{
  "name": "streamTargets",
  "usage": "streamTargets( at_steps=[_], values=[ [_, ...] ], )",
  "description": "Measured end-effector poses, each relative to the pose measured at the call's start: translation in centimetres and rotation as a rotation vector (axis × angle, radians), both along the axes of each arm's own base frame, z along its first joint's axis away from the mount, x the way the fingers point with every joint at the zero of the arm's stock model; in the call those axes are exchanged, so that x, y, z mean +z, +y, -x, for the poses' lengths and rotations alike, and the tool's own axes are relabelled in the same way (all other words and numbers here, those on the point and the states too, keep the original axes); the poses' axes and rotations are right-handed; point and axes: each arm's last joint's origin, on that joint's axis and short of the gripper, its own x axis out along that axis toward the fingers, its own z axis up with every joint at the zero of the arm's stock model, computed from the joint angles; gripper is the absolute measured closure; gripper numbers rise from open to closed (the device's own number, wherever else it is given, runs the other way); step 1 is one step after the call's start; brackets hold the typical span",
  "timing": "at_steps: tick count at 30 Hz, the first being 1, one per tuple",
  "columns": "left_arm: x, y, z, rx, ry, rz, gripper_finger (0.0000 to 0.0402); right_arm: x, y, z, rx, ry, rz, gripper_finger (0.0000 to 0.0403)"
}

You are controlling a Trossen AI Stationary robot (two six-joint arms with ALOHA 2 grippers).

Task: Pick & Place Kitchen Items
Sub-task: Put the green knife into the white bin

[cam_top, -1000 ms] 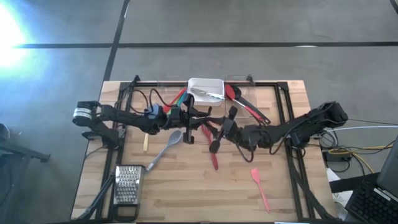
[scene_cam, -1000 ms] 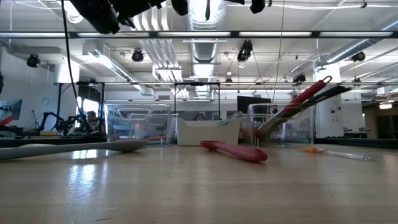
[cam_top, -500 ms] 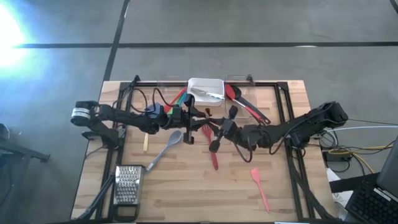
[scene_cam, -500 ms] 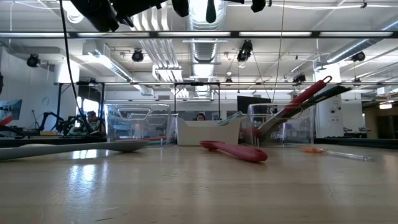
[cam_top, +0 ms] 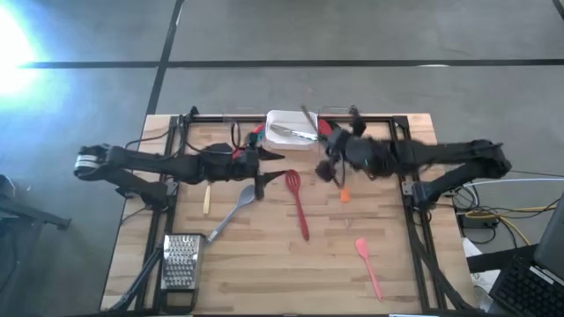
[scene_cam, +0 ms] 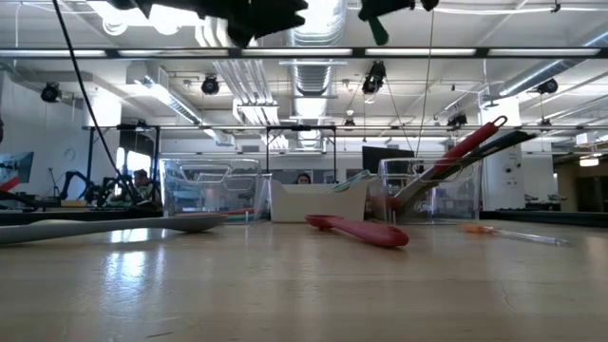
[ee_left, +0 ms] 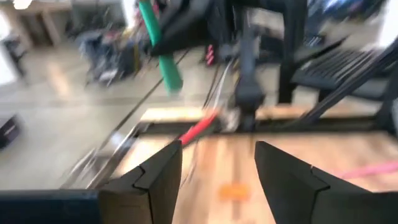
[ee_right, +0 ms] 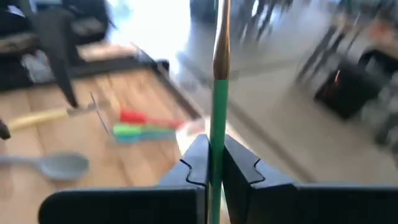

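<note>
1. Right gripper (ee_right: 214, 152) first: clamped tight on the slim green handle of a utensil (ee_right: 217, 106). Handle upright between the fingers, brown tip topmost, rounded handle end below.
2. Placed high over the table, at about 1 o'clock from its centre, just short of the white bin (cam_top: 280, 117) at 12 o'clock, where some metal cutlery already lies.
3. Left gripper (ee_left: 217, 163): fingers parted, nothing between them, up in the air at about 11 o'clock, close across from the right one.
4. Waiting on the wood: red slotted spatula (cam_top: 298, 204) near the centre, grey spoon (cam_top: 236, 208) towards 9 o'clock, pink spatula (cam_top: 370, 266) at 4 o'clock. Metal grater (cam_top: 179, 261) at 8 o'clock, no part of the job.
5. Likely step in hand: carrying the green-handled utensil to a container at the far edge.
6. First risk: swivel or slip. Thin round handle, narrow pinch, long length beyond the fingers, so any quick swing could turn it in the grip.
7. Second risk: contact between the two arms, given how near they hang.
8. Third risk: a release off-line, with the utensil catching the bin's rim and tipping out onto the table.
</note>
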Motion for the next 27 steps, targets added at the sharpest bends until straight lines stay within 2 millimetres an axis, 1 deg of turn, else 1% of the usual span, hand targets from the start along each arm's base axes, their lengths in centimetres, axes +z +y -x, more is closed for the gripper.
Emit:
streamTargets(
  at_steps=[2,5,9,12,16,19,23,27],
  values=[
    [-0.4,0.2,0.5,0.063,0.070,-0.003,0.0195,1.0,-2.0,0.3,-0.013,0.059,-0.090,0.0390],
    [-0.8,0.4,1.4,0.163,0.123,-0.011,0.0199,1.7,-4.8,0.1,-0.031,0.164,-0.200,0.0390],
    [-1.4,0.5,2.5,0.219,0.156,0.002,0.0203,1.5,-8.3,-0.9,-0.038,0.301,-0.330,0.0390],
    [-1.4,0.5,3.4,0.222,0.126,0.017,0.0202,1.1,-10.9,-2.0,-0.028,0.382,-0.412,0.0390],
    [-1.2,0.5,4.4,0.222,0.085,0.023,0.0203,0.0,-14.1,-3.7,-0.049,0.487,-0.497,0.0390],
    [-0.9,0.5,5.0,0.222,0.059,0.026,0.0204,-1.0,-15.9,-5.0,-0.075,0.578,-0.538,0.0390],
    [-0.5,0.5,5.6,0.222,0.036,0.027,0.0204,-2.9,-17.7,-6.7,-0.088,0.700,-0.585,0.0390],
    [0.0,0.4,6.1,0.220,0.016,0.018,0.0204,-4.9,-19.1,-8.2,-0.099,0.816,-0.636,0.0390]
  ],
)
